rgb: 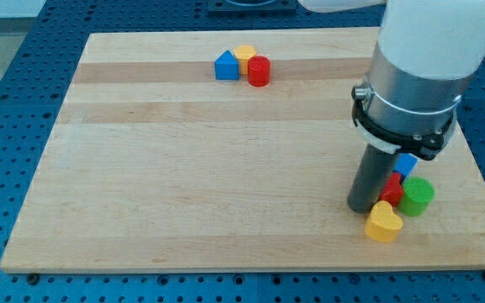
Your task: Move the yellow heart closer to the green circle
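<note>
Yellow heart [383,222] touching my tip [361,208], on its right; tool grasping nothing.

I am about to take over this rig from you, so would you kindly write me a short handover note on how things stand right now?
My tip: down on the board at the view's lower right, just left of the yellow heart.
Green circle: to the heart's upper right, close by, with a red block and a blue block beside it.
Done: heart is already near the circle.
Left: perhaps a small nudge toward the view's right.
</note>
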